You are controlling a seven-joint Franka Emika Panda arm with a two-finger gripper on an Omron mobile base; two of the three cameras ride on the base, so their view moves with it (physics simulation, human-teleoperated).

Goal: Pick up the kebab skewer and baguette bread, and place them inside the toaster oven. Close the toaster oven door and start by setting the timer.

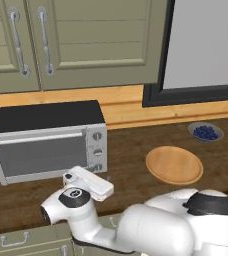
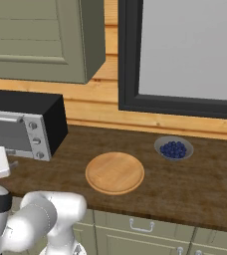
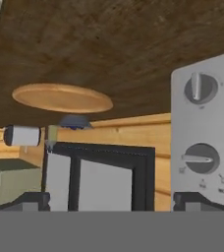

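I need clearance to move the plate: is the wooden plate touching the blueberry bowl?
Apart. The right base view shows bare counter between the wooden plate and the blueberry bowl.

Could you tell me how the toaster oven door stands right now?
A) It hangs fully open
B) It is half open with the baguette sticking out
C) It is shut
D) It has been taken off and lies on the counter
C: in the left base view the door sits flush in the front of the toaster oven, its bar handle along the top edge, with no gap showing.
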